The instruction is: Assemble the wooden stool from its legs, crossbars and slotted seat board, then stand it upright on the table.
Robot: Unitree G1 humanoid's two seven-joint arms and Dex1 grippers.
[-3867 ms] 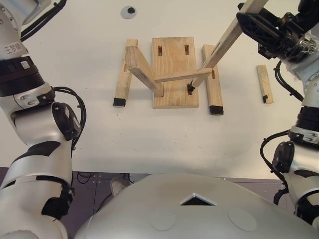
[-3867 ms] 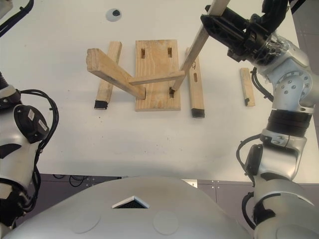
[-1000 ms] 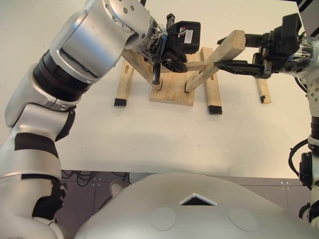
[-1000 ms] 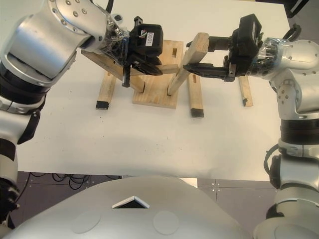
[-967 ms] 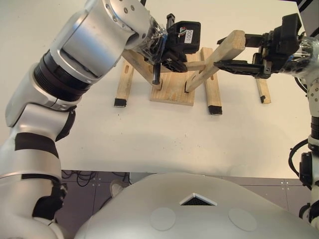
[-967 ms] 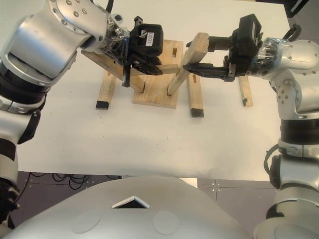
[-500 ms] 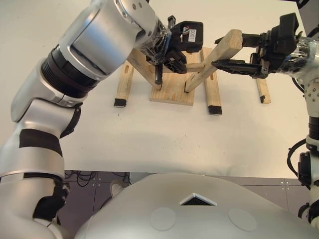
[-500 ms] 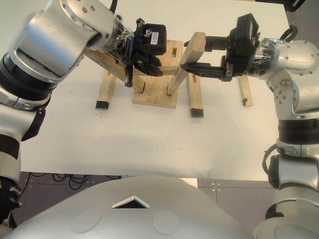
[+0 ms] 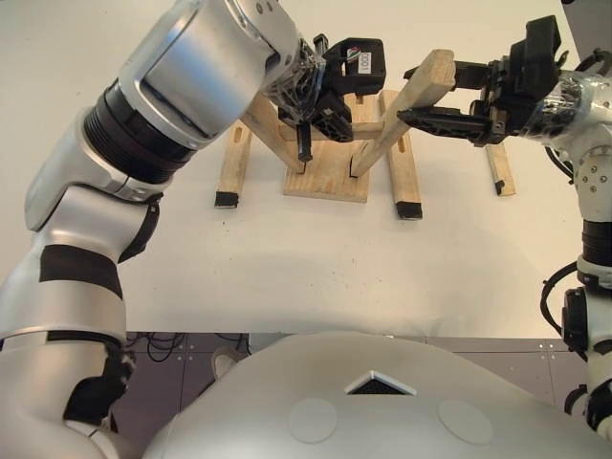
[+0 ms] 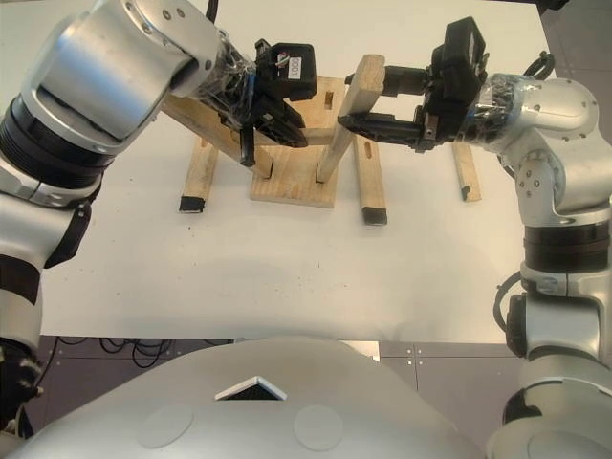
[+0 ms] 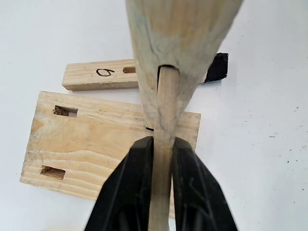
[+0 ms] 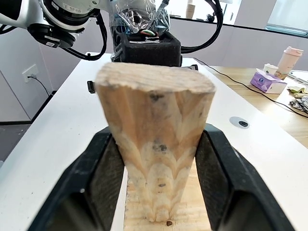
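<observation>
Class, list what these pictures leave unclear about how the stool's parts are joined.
- Left eye view: the left gripper hides part of the crossbar.
- Right wrist view: the held leg blocks its own foot and slot.
- Left wrist view: the crossbar disappears into the slanted leg; depth unseen.

On the table [image 9: 287, 249]: leg pair [image 9: 382, 142] atop seat board [image 9: 330, 182], spare leg [image 9: 232, 172] left, second spare leg [image 9: 404, 182] right, crossbar [image 9: 496, 172] farthest right.
</observation>
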